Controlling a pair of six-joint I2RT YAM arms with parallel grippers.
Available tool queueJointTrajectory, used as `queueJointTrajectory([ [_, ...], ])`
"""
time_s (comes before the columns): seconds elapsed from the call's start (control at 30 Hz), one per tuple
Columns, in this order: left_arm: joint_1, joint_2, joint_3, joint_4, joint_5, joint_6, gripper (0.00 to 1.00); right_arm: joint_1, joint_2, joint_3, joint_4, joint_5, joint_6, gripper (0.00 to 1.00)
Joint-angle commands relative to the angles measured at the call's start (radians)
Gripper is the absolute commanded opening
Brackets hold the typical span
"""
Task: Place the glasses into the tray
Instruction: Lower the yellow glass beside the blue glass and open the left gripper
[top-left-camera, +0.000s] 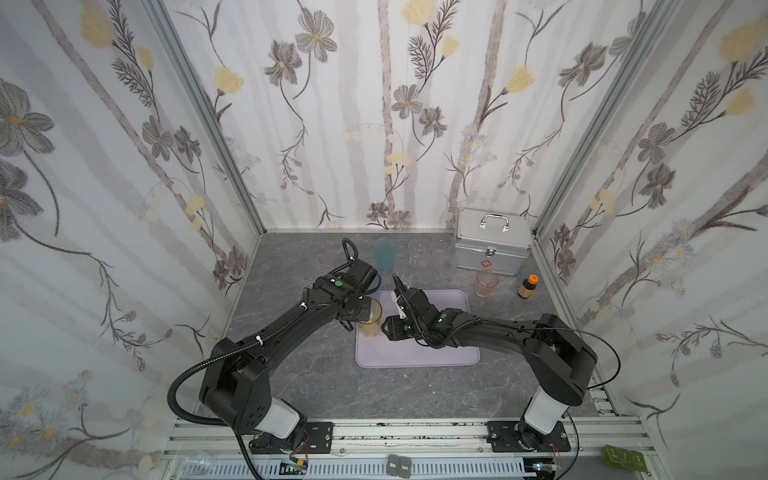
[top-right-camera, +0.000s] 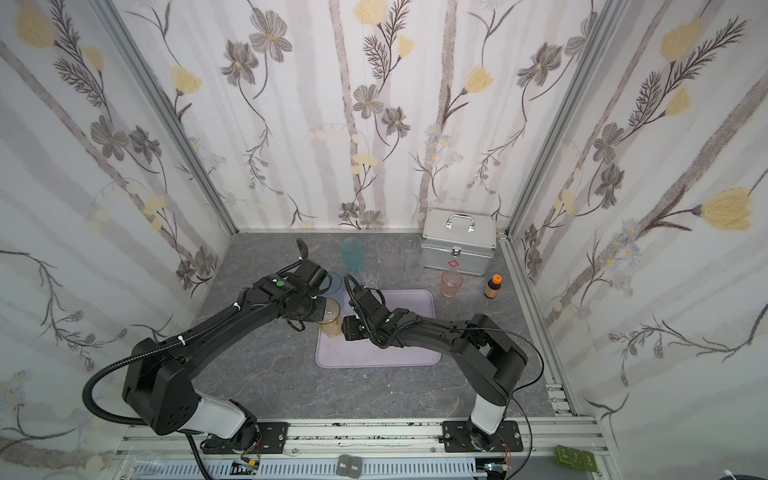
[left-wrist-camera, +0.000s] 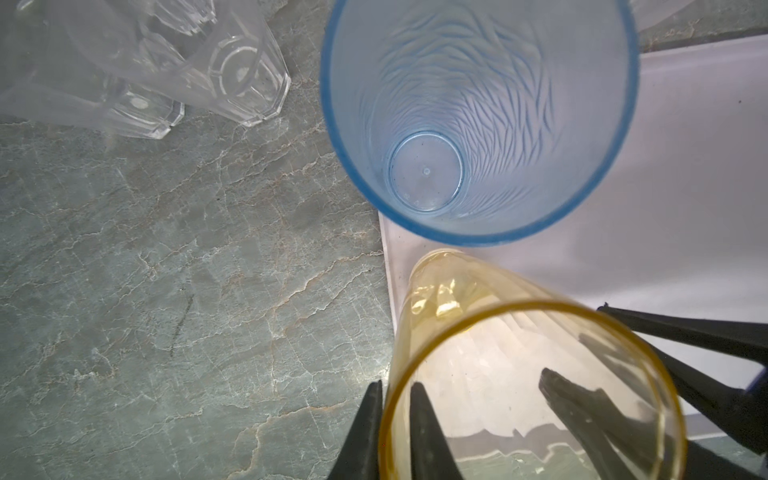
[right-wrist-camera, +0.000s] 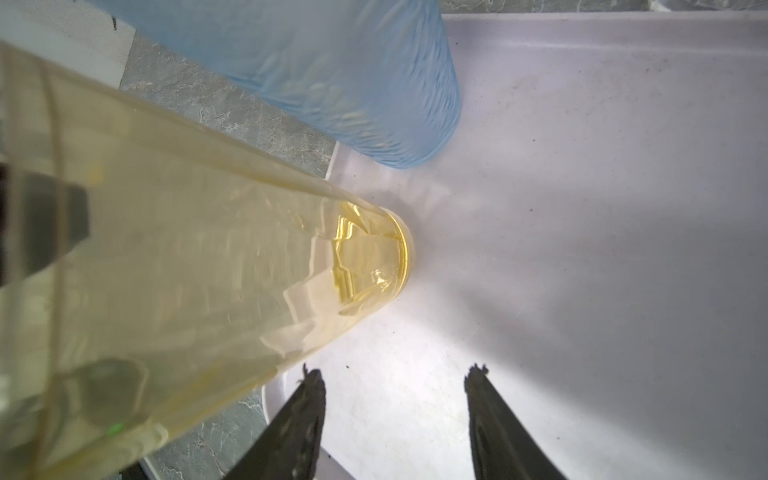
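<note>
**Desk:** What do both top views give you?

**Me:** I see the amber glass upright on the tray, just inside its left edge. My left arm reaches over it from the left, and the wrist hides the left jaws there. My right arm lies across the tray, with the right jaws just beside the glass on its other side. A teal glass, the clear glasses and a pink glass stand on the desk behind the tray.

**Desk:** Left wrist?

**Me:** The left jaws are narrow, with 1 finger outside the amber rim, 1 inside and the wall between them. I cannot tell whether they press it or have slack. A blue glass stands just beyond, at the tray's corner.

**Desk:** Right wrist?

**Me:** The right jaws are about half wide and empty over bare tray. The amber base sits on the tray floor ahead of them, not between them.

**Desk:** What does the next move turn on?

**Me:** I judge it turns on the glass's long axis. It runs vertical and the left jaws straddle the wall from above, so I would widen them and rise straight along that axis. Any sideways drag could tip it toward the blue glass. After that, the teal glass is nearer my left arm and the pink glass nearer my right.
</note>
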Motion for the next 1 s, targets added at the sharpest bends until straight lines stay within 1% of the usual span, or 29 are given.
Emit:
queueJointTrajectory([
  [0.0, 0.011, 0.002, 0.012, -0.001, -0.007, 0.0, 0.16, 0.002, -0.006, 0.0, 0.015, 0.004, 0.006, 0.55],
  [0.17, 0.027, 0.028, 0.019, 0.001, -0.002, 0.01, 0.16, 0.002, -0.011, 0.0, 0.016, 0.004, 0.007, 0.55],
  [0.33, 0.042, 0.051, 0.03, 0.009, 0.0, 0.019, 0.13, 0.003, 0.006, 0.025, 0.019, 0.0, 0.014, 0.55],
  [0.6, 0.044, 0.073, 0.058, 0.012, 0.005, 0.024, 0.13, 0.004, 0.018, 0.056, 0.0, 0.006, 0.001, 0.55],
  [0.83, 0.052, 0.068, 0.052, 0.01, -0.001, 0.034, 0.17, 0.003, 0.008, 0.049, -0.004, 0.024, -0.001, 0.55],
  [0.9, 0.057, 0.052, 0.046, 0.01, 0.004, 0.033, 0.22, 0.002, -0.001, 0.044, -0.005, 0.031, -0.003, 0.55],
  [0.97, 0.061, 0.035, 0.043, 0.01, 0.008, 0.03, 0.29, -0.001, -0.008, 0.043, -0.008, 0.036, -0.005, 0.55],
])
